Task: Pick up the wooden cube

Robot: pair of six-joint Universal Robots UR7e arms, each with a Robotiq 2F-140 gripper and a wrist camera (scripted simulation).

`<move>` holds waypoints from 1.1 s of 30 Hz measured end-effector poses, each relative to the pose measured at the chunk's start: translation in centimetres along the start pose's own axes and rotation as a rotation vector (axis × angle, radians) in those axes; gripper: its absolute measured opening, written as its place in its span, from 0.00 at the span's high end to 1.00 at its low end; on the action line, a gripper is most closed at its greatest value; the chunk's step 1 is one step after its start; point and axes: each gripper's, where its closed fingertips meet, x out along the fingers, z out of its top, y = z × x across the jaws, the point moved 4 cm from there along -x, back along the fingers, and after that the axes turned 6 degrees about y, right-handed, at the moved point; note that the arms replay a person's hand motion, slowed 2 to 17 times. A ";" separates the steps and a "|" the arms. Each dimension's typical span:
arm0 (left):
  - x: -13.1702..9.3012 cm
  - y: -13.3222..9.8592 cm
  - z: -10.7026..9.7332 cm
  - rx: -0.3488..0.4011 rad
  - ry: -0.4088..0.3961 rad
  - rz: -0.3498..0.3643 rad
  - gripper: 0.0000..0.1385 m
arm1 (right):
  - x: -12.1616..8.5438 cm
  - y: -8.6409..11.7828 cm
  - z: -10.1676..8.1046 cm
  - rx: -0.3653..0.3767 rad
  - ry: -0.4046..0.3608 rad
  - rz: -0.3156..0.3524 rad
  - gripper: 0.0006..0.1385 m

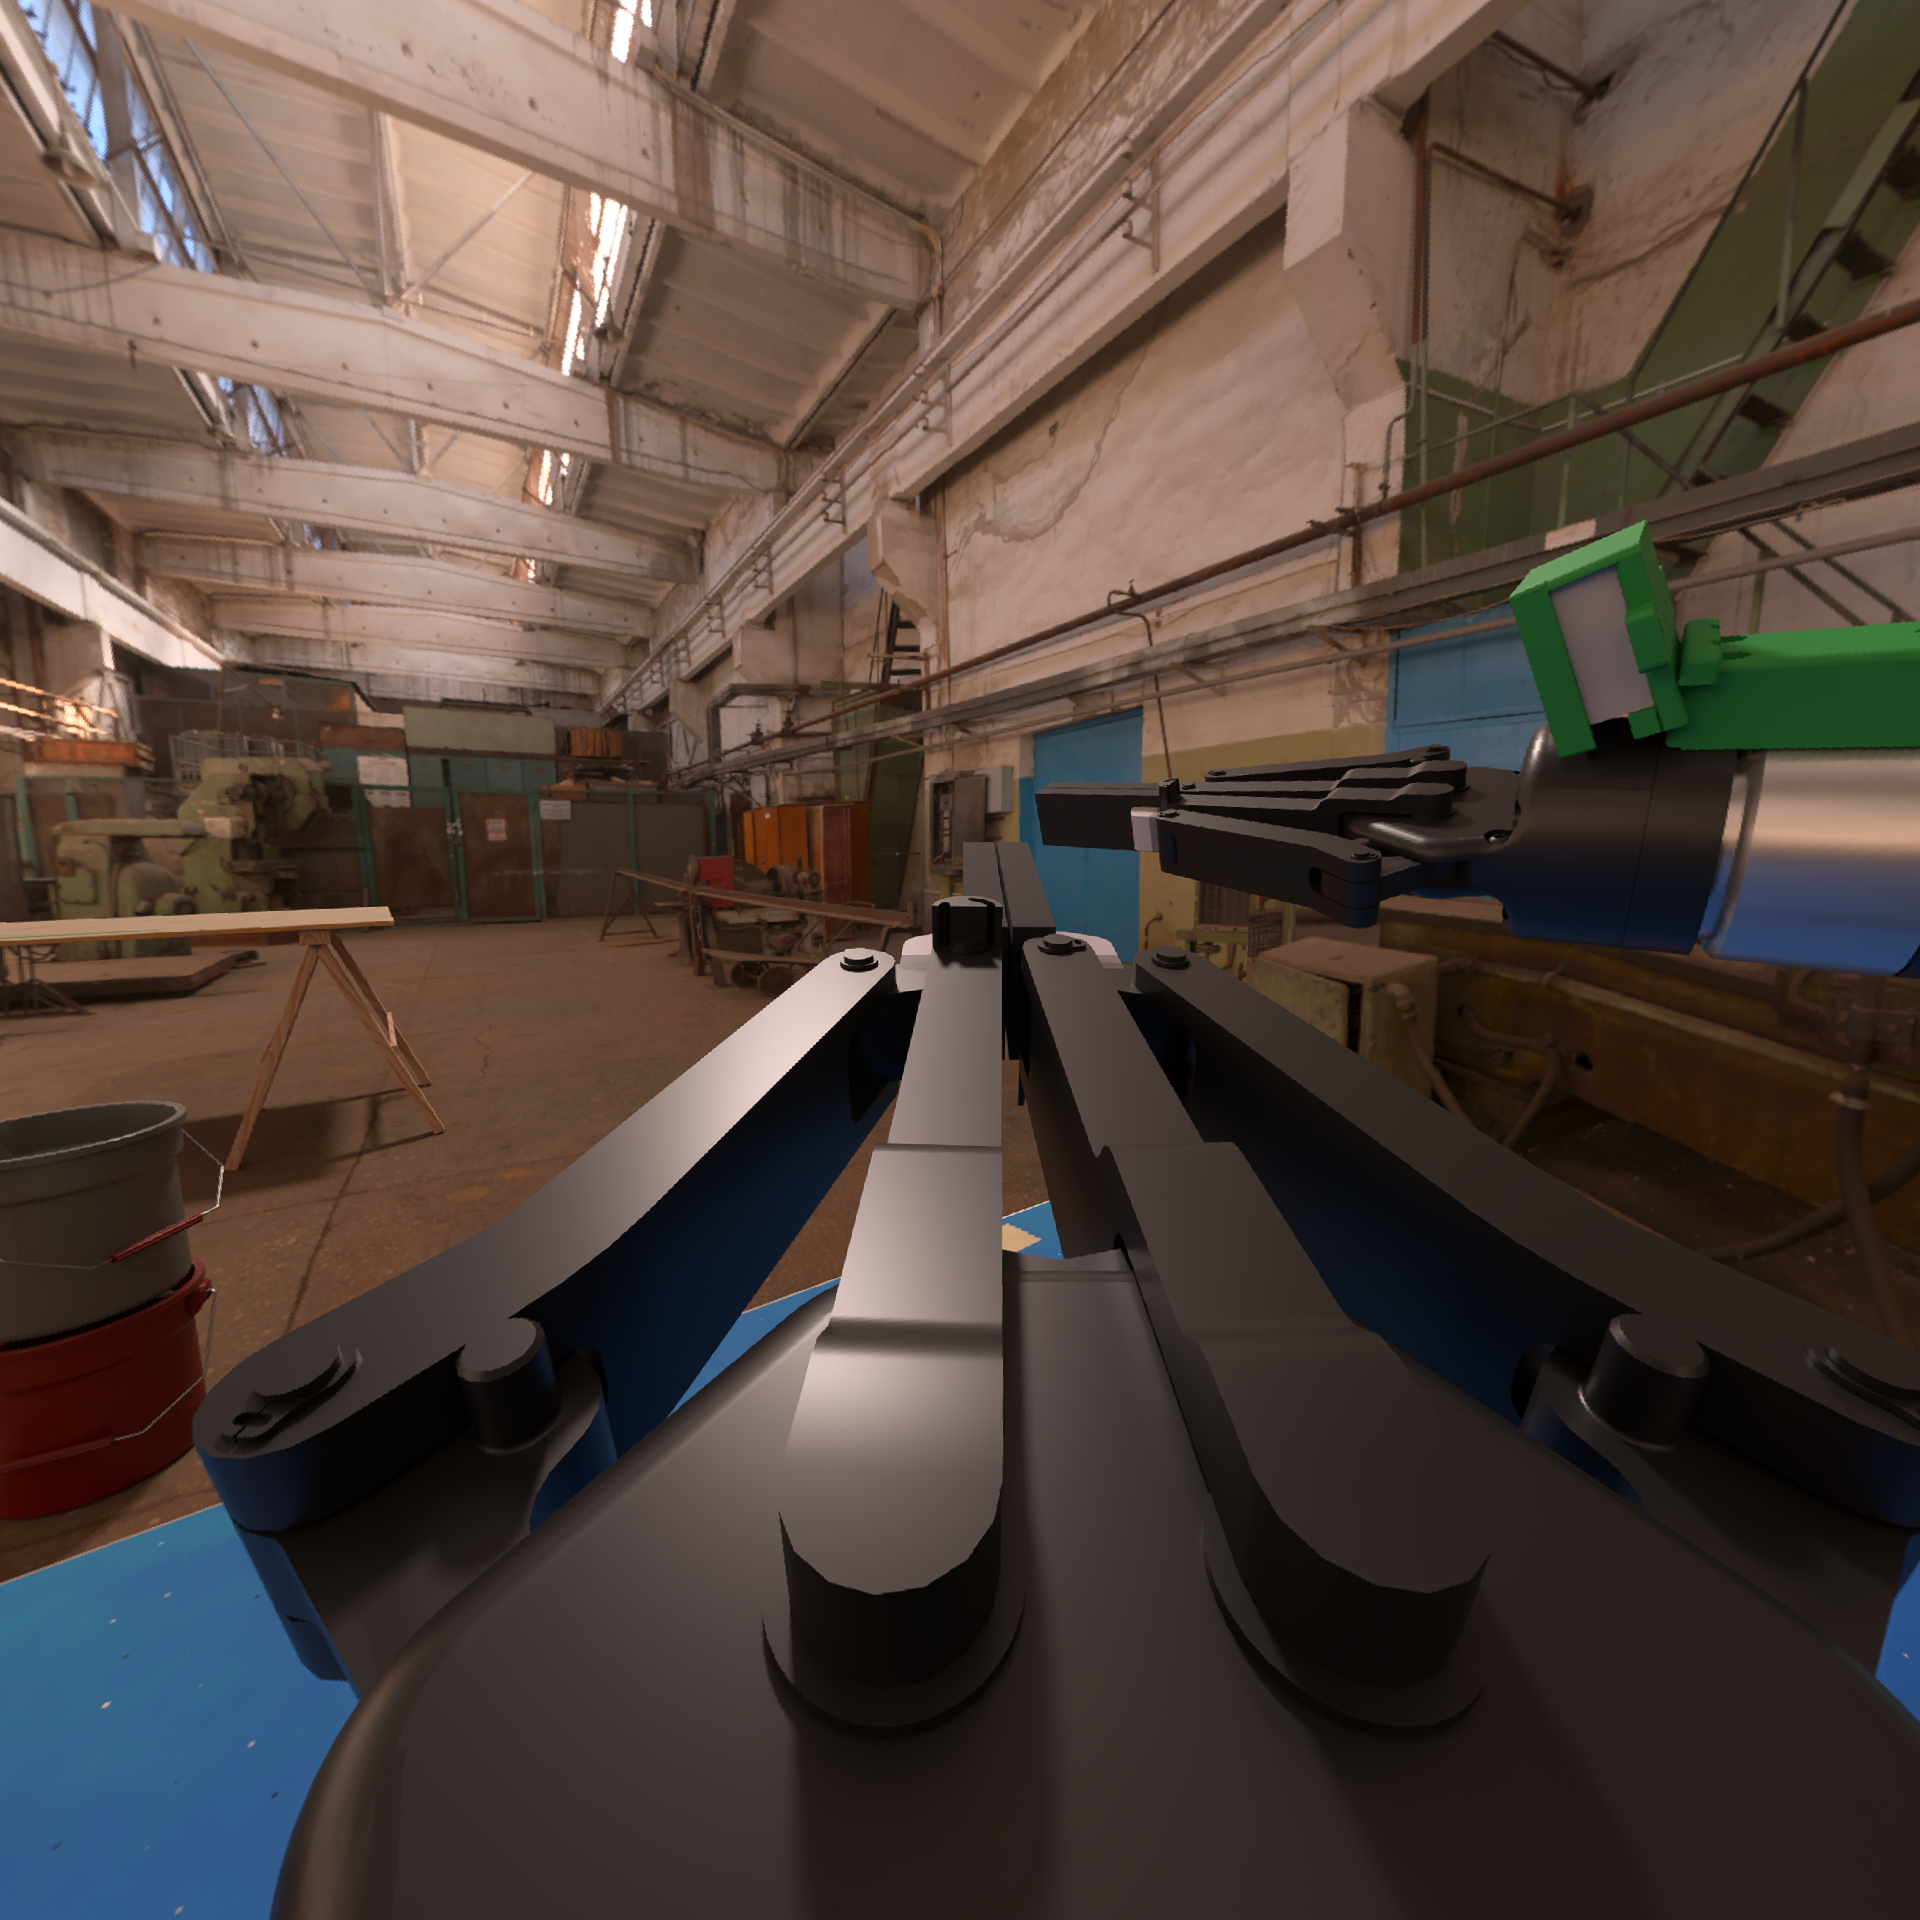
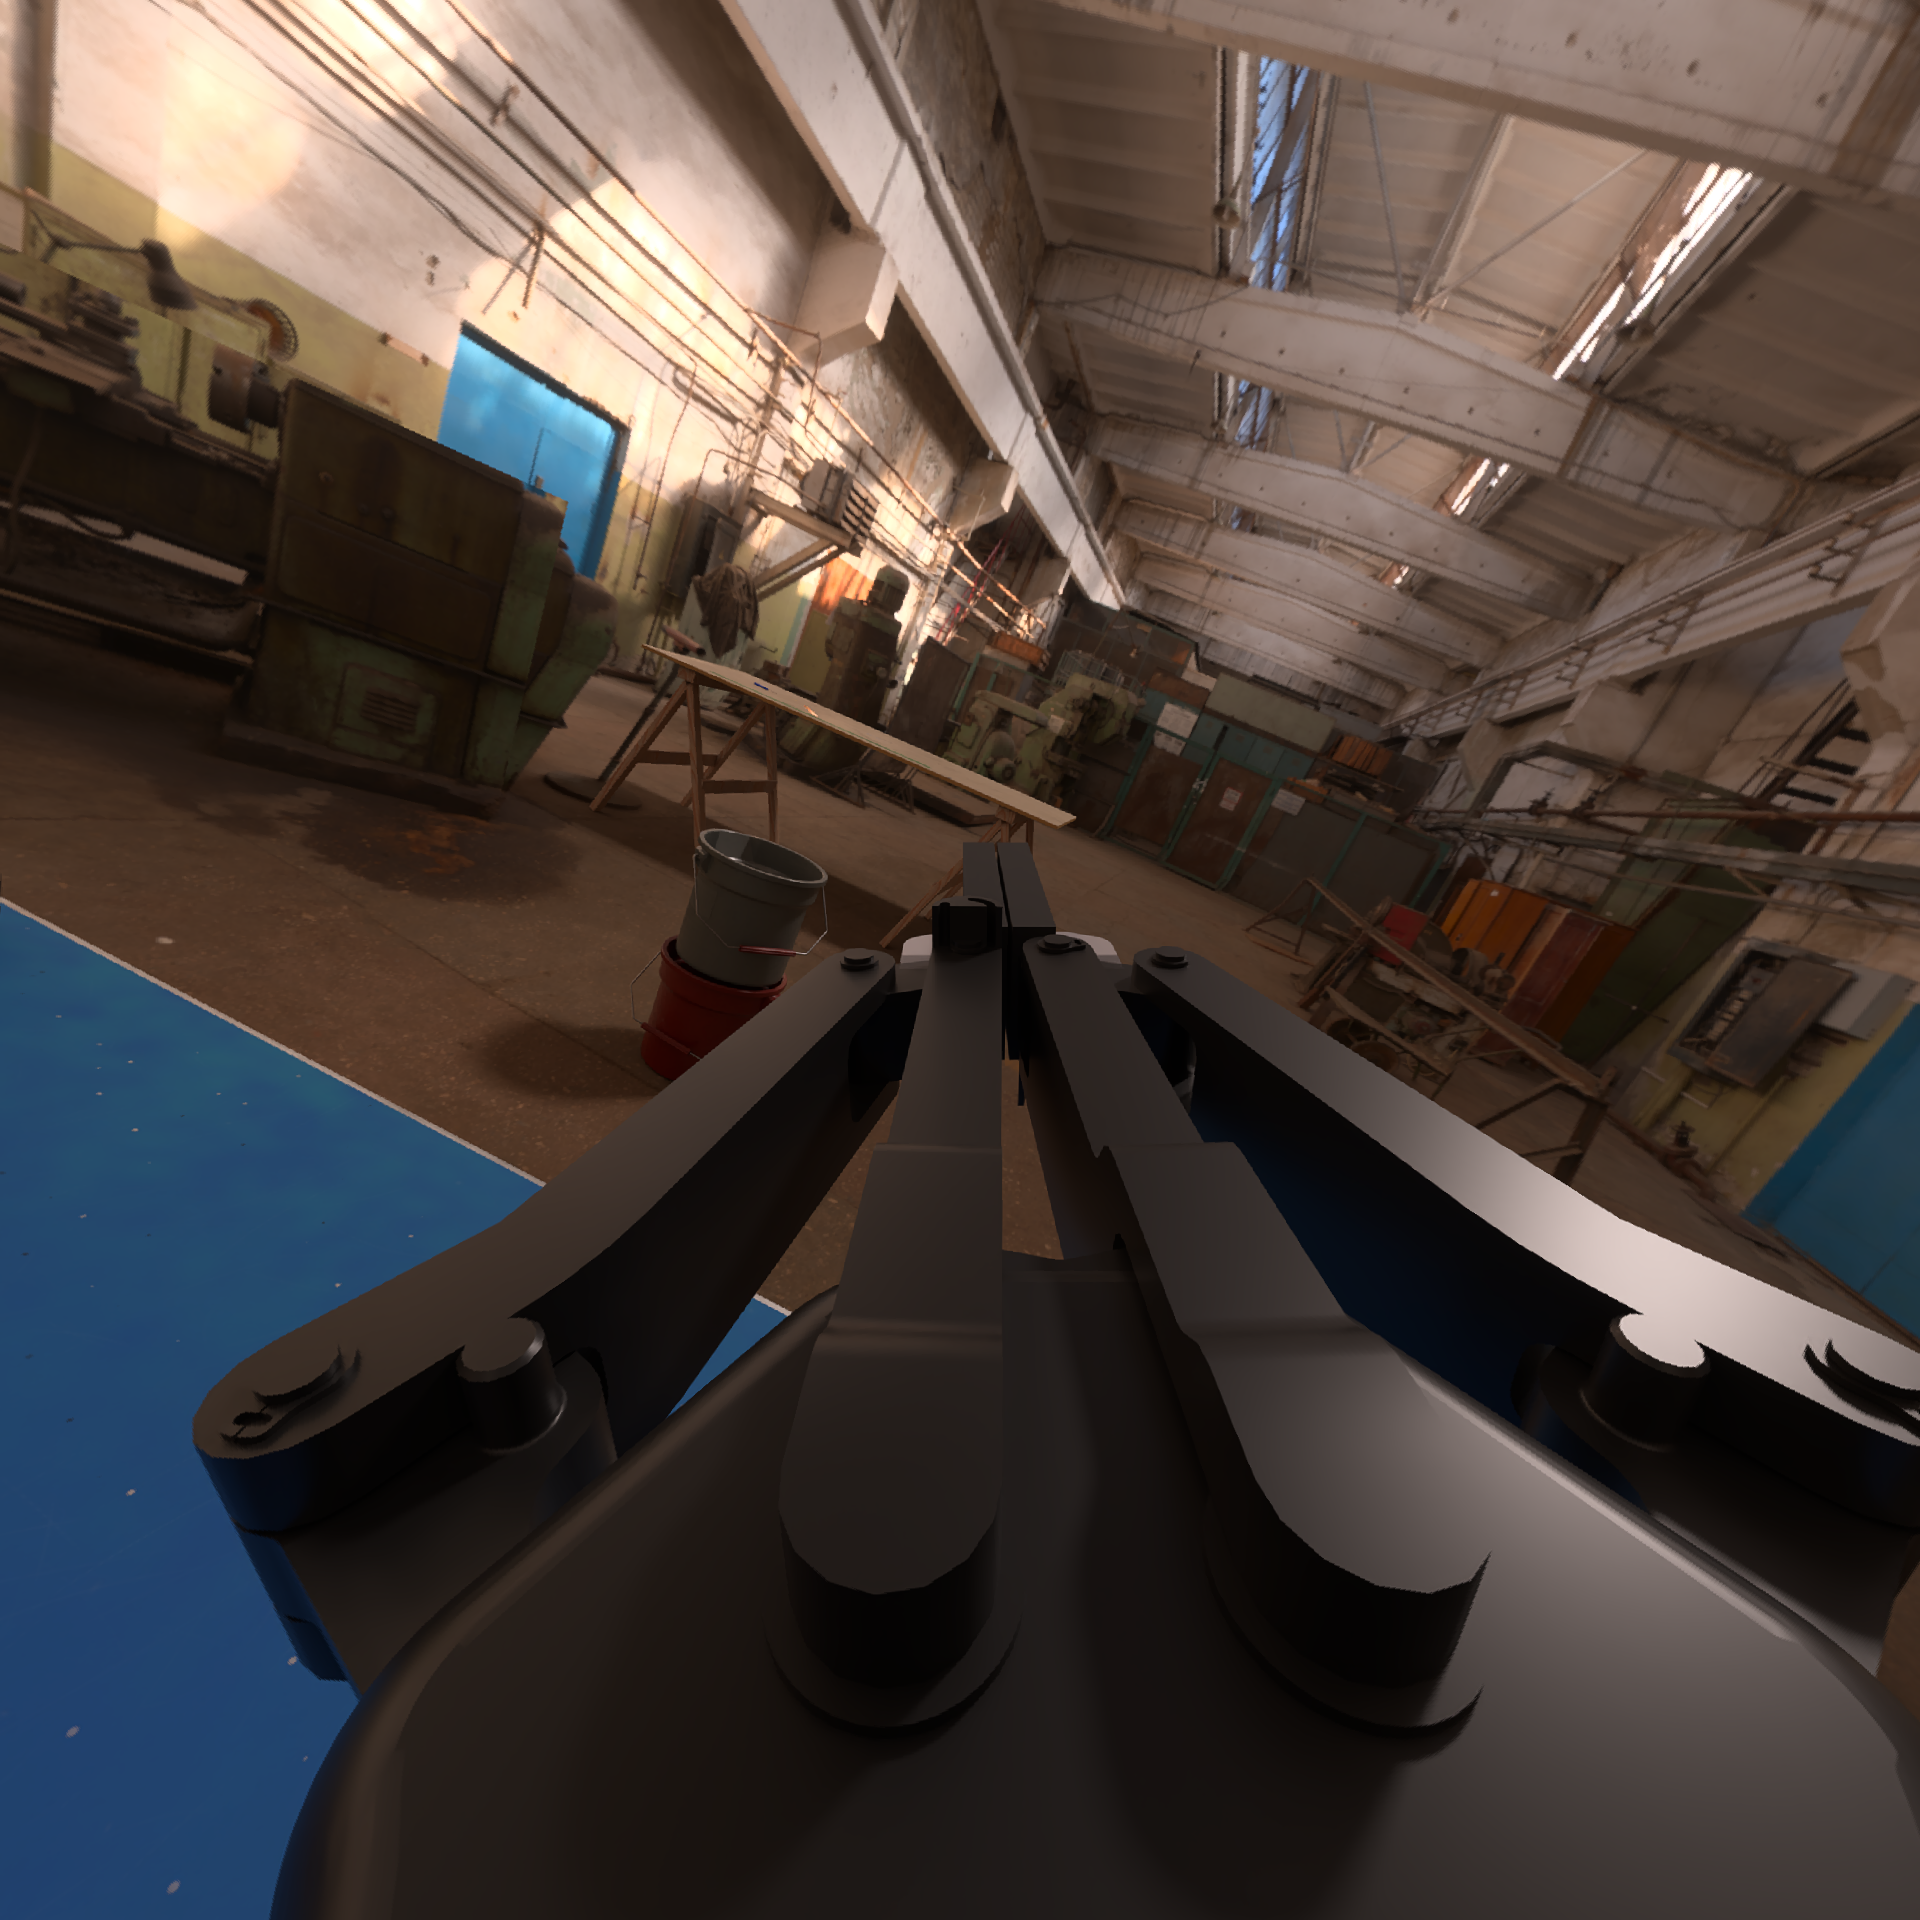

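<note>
Looking along our left gripper (image 1: 1000, 883), we see its fingers pressed together on nothing, raised above the blue table (image 1: 125, 1714). A small tan patch (image 1: 1018, 1236) on that table, glimpsed between the linkages, may be the wooden cube; we cannot tell. Our right gripper (image 2: 1000, 883) is likewise closed, empty, above the table. Beyond the table stand stacked buckets (image 2: 743, 961).

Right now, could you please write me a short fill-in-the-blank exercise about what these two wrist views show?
1. The fingers of the left gripper are pressed ___.
2. The grey bucket stands stacked on a ___ bucket.
3. The table has a ___ surface.
4. Fingers closed, the right gripper holds ___.

Missing words: together; red; blue; nothing
</note>
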 end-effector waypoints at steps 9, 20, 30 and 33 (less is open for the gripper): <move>0.0 0.0 0.0 -0.007 -0.003 -0.004 0.99 | -0.1 -0.1 -0.1 0.000 0.001 -0.001 1.00; 0.0 -0.1 0.0 -0.017 -0.004 -0.010 0.99 | -0.2 -0.3 -0.2 0.000 0.002 -0.003 1.00; 0.0 -0.1 0.0 -0.025 -0.005 -0.015 0.99 | -0.3 -0.4 -0.3 0.000 0.003 -0.006 1.00; 0.1 -0.1 0.0 -0.027 -0.005 -0.017 0.99 | -0.4 -0.5 -0.3 0.000 0.004 -0.006 1.00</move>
